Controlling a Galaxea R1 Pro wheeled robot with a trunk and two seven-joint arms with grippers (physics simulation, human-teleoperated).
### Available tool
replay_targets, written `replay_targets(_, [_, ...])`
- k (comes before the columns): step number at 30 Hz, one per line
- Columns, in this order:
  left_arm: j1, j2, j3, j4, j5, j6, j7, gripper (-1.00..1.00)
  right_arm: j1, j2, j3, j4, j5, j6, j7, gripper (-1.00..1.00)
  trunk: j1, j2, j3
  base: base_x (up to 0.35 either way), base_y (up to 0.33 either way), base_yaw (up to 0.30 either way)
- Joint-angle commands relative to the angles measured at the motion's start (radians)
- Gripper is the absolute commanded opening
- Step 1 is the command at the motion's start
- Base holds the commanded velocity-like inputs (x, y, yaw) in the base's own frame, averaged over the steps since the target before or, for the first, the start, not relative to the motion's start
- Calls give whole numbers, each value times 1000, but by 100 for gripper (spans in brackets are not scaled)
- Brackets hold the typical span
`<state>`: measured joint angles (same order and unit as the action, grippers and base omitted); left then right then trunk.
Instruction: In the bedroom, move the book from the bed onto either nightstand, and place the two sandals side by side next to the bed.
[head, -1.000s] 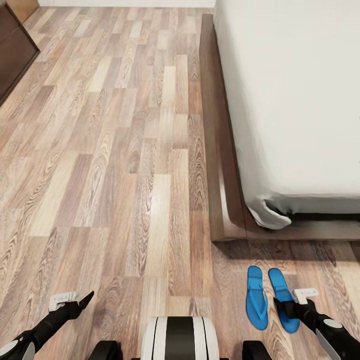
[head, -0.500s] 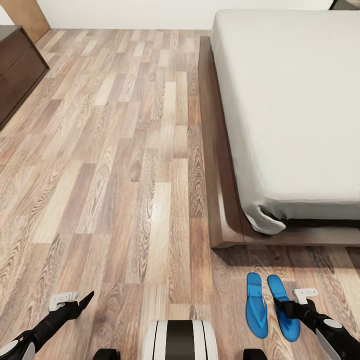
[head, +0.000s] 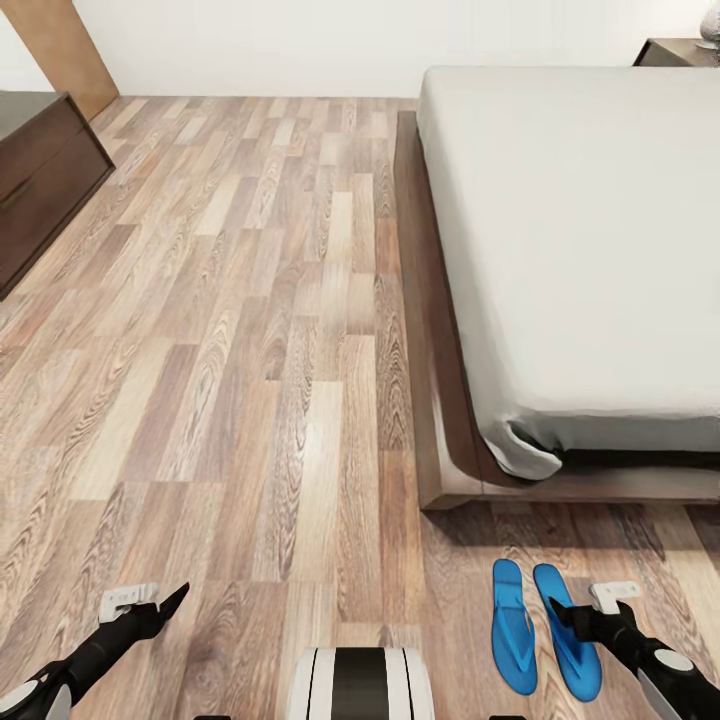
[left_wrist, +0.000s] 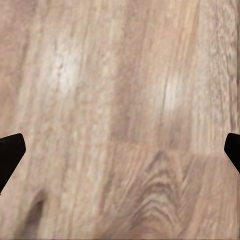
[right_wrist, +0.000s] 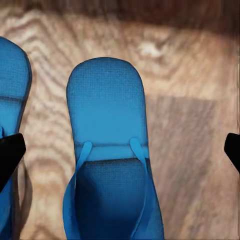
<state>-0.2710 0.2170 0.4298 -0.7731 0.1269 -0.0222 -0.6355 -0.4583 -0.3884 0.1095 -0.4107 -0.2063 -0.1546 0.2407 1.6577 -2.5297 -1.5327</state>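
Two blue sandals lie side by side on the plank floor just off the bed's near corner, one (head: 514, 628) (right_wrist: 10, 100) to the left of the other (head: 565, 640) (right_wrist: 107, 150). My right gripper (head: 585, 605) (right_wrist: 120, 150) hovers open over the right-hand sandal, holding nothing. Low at the left, my left gripper (head: 150, 600) (left_wrist: 120, 150) is open above bare floor. The bed (head: 600, 250) has an off-white mattress on a dark wooden base (head: 435, 400). A nightstand (head: 675, 50) shows at its far side. The book is out of view.
A long dark-brown drawer cabinet (head: 40, 170) stands along the left side, with a wooden panel (head: 65, 50) behind it. A white wall (head: 300, 45) closes the far end. Wide wood floor (head: 250, 300) runs between the cabinet and the bed.
The head camera has tilted up, so the far wall, cabinet top and nightstand have come into the picture. Sandals now show lower in the picture, while both arms keep almost the same places in it.
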Motion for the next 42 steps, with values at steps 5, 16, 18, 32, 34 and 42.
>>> replay_targets(5, [-1,-8,1,1,2,-1,-5,100,1,-5,7,115,-12,-163,4,100,-2,1,19,0,0,0])
replay_targets(16, [-1,-23,1,4,-18,0,-6,100,2,-9,7,202,-96,-242,203,100,-7,4,61,0,0,0])
replay_targets(18, [-1,-31,1,4,-26,0,-6,100,1,-9,7,213,-114,-242,209,100,-8,4,69,0,0,0])
replay_targets(32, [48,-49,0,55,-73,2,-4,100,1,21,13,251,-129,-239,208,100,-9,4,73,0,0,0])
replay_targets(34, [53,-48,0,67,-84,-9,-4,100,1,24,13,263,-129,-239,209,100,-9,4,73,0,0,0])
replay_targets(42, [56,-47,1,112,-130,-29,-6,100,1,28,13,275,-130,-240,209,100,-9,4,73,0,0,0])
